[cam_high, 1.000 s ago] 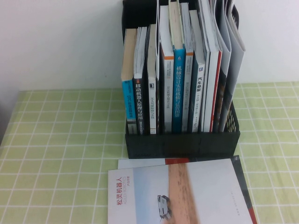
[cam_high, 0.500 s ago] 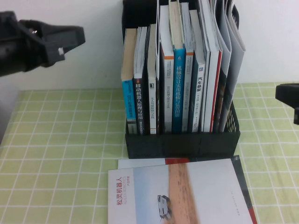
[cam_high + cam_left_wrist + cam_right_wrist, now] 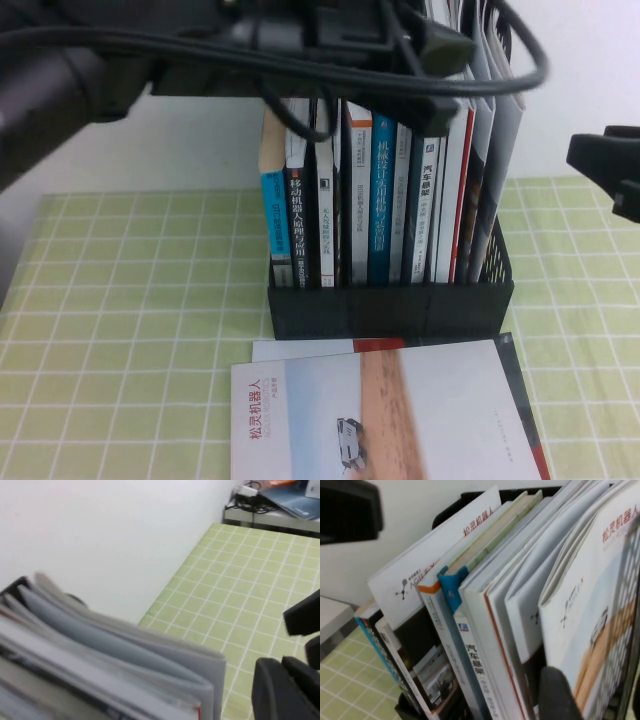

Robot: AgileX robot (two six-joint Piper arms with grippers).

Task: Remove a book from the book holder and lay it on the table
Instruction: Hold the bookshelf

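Left gripper [image 3: 442, 52] over the top of the book holder [image 3: 390, 310], grip state unreadable. Right gripper [image 3: 608, 165] just beside the holder's right wall, likewise unreadable. One holder, upright on the table [image 3: 130, 300]. The book [image 3: 600, 605] stands in the rightmost compartment, cover shown only by the right wrist view: red "松灵机器人". Two brochures [image 3: 390, 420] stacked flat in front.
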